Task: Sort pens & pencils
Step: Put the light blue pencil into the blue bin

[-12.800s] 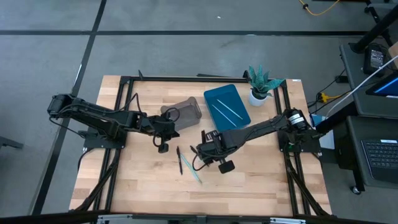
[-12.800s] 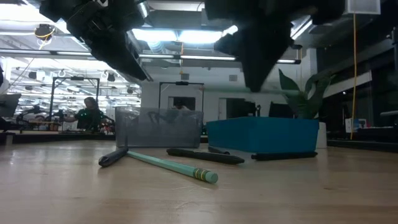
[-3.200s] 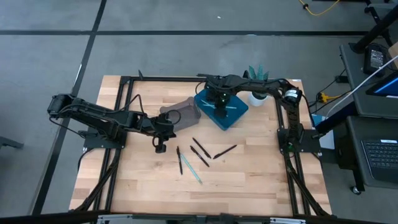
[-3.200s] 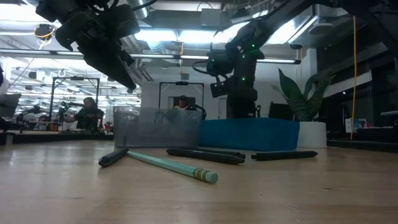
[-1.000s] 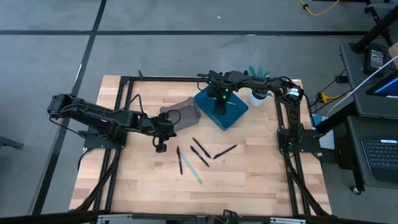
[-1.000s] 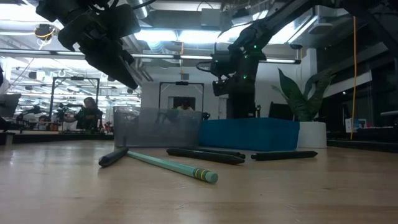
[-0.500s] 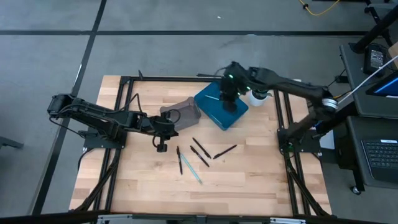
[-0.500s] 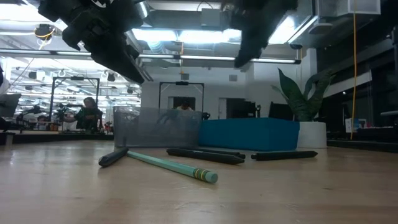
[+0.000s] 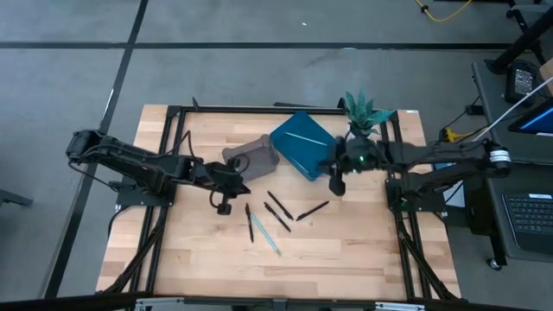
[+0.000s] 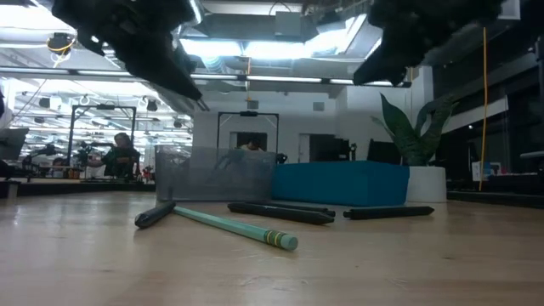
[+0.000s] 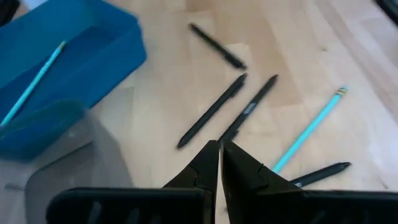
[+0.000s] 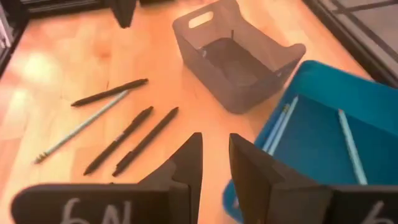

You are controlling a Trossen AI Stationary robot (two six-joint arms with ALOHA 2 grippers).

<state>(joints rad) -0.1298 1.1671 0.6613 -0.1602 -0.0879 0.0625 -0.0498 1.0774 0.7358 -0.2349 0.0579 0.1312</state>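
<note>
Four black sticks (image 9: 277, 212) and one longer light blue stick (image 9: 270, 239) lie flat on the wood near the table's middle. More light blue sticks (image 12: 283, 124) lie in the blue tray (image 9: 302, 142). A grey bin (image 9: 255, 154) stands next to it. My left gripper (image 11: 221, 155) is shut and hovers left of the loose sticks, near the grey bin. My right gripper (image 12: 214, 162) is open and hangs above the table just off the tray's near right corner, holding nothing.
A potted plant (image 9: 361, 117) stands at the far right of the table, behind the right arm. Bare wood stretches along the near side of the table (image 9: 346, 259). In the low view a person (image 10: 123, 153) sits in the room far behind the table.
My right gripper has risen out of the blue tray and swung toward the table's right and near side, ending off the tray's near right corner. The sticks on the table have not moved.
</note>
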